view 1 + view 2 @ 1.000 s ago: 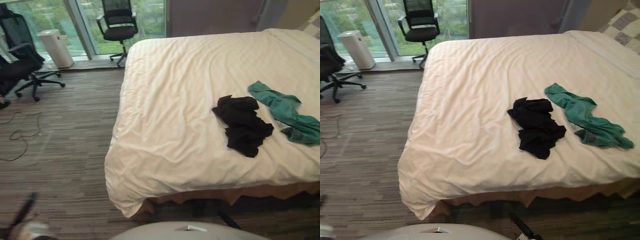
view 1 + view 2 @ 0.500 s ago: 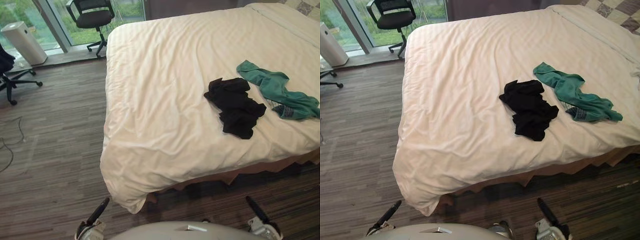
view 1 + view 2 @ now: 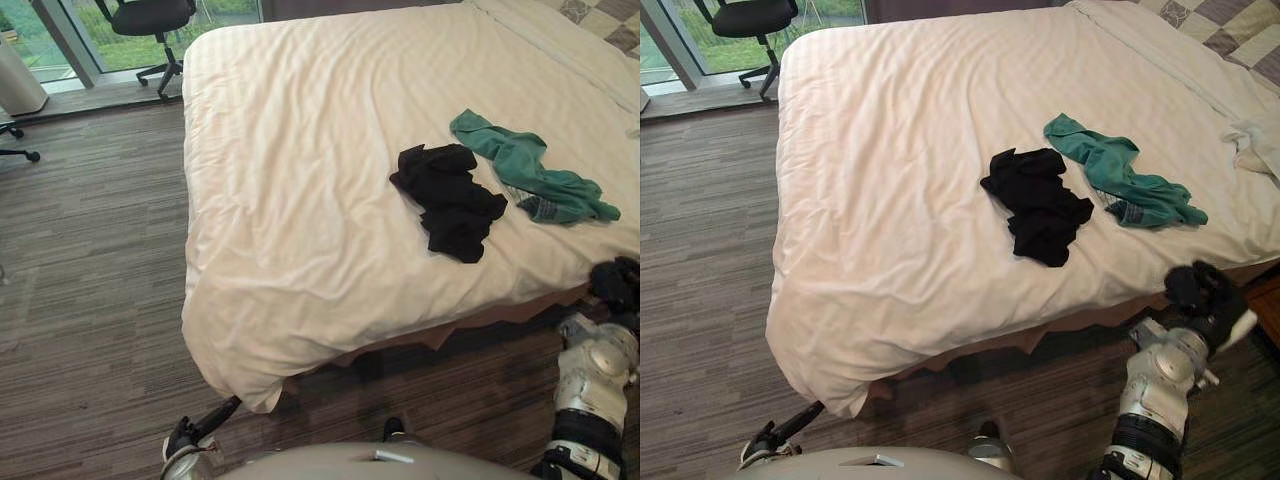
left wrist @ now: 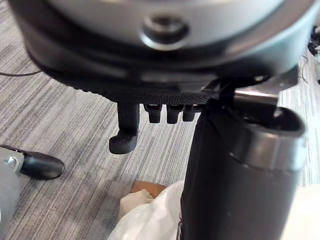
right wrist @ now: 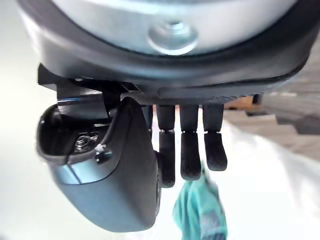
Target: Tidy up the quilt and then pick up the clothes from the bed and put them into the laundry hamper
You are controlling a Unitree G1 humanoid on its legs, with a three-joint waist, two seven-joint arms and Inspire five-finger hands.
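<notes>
A white quilt [image 3: 300,200] lies spread over the bed, with its near corner hanging towards the floor. A crumpled black garment [image 3: 448,200] lies on it, and a green garment [image 3: 525,175] lies just to its right. My right hand [image 3: 1202,292] is raised at the bed's near edge, below the green garment, with its fingers [image 5: 190,150] curled and nothing in them. The green garment [image 5: 200,215] shows past them in the right wrist view. My left hand [image 3: 190,437] hangs low by the quilt's near corner, fingers relaxed and empty.
A black office chair [image 3: 150,20] stands by the window beyond the bed's far left corner. A checked pillow [image 3: 1230,30] and a white cloth [image 3: 1255,145] lie at the bed's right side. Striped carpet [image 3: 90,250] stretches left of the bed.
The camera has swung right and down. My right arm has come up into view at the bed's near edge, and its fingers have curled in. The clothes have not moved.
</notes>
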